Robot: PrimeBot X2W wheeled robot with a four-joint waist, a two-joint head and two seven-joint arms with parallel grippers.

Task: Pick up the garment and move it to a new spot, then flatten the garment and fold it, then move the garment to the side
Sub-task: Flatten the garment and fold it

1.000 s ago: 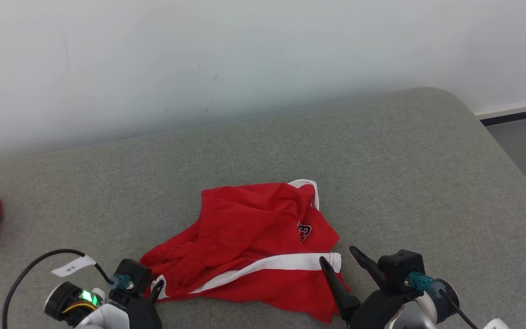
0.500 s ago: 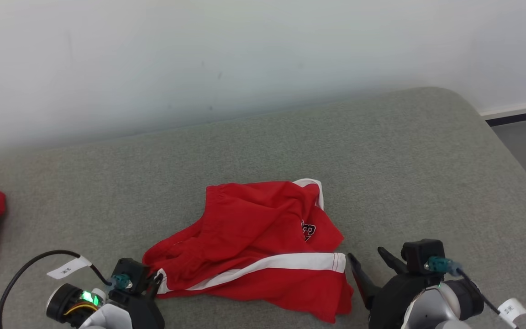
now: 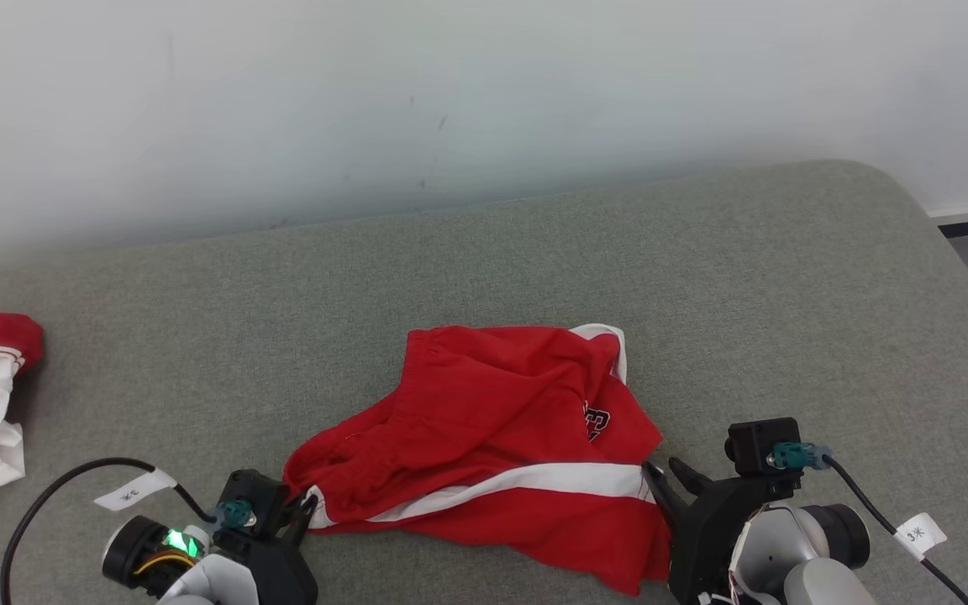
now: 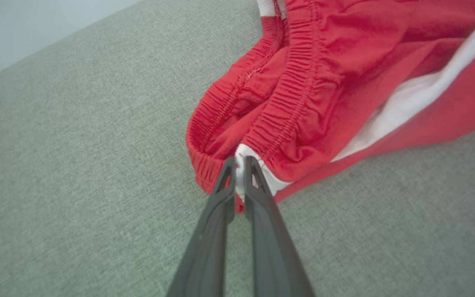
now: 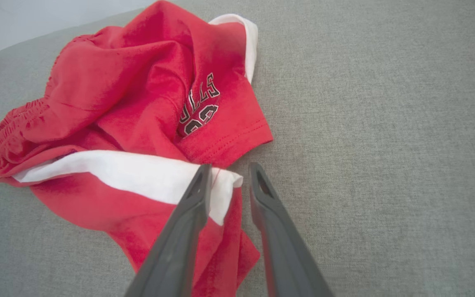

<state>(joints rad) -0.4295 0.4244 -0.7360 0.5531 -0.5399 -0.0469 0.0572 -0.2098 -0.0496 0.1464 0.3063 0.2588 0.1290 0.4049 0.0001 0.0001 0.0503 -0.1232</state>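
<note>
Two end effectors meet the red garment, which lies crumpled at the near middle of the grey cushioned surface. The left end effector is clamped on the waistband corner at the garment's left end. The right end effector has its fingers apart, straddling the white stripe's end at the right hem.
</note>
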